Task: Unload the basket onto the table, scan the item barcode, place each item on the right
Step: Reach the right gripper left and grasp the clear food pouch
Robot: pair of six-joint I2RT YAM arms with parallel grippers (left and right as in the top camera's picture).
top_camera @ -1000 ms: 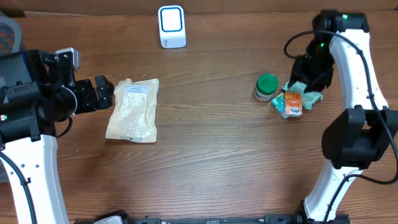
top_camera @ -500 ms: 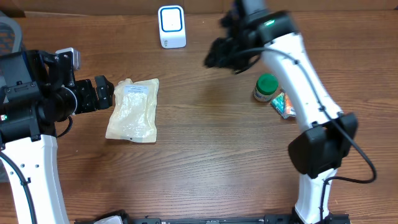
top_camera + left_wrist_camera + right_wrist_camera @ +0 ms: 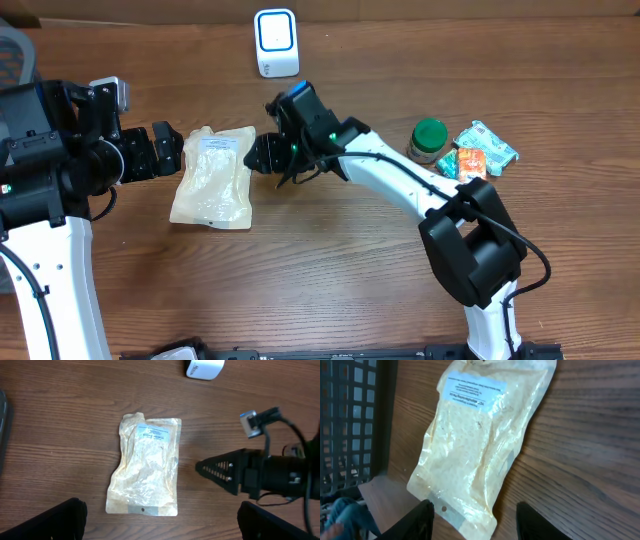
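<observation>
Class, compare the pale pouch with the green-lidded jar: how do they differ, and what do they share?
The pouch lies flat; the jar stands upright. The pouch is cream with a white label; the jar has a green lid. The pouch looks much larger from above than the jar. Both rest on the wooden table, neither gripped.

In the overhead view the flat cream plastic pouch [image 3: 212, 178] at centre left is flanked closely: the left gripper [image 3: 172, 150] is just beside its left edge and the right gripper [image 3: 258, 157] near its upper right corner, with the white right arm [image 3: 390, 178] stretched across the middle of the frame. The brown wooden table [image 3: 330, 290] is bare below the pouch and between it and the white box-shaped scanner [image 3: 276, 42] at the top. A green-lidded jar [image 3: 428, 138] and colourful snack packets [image 3: 480, 155] crowd the right side.
</observation>
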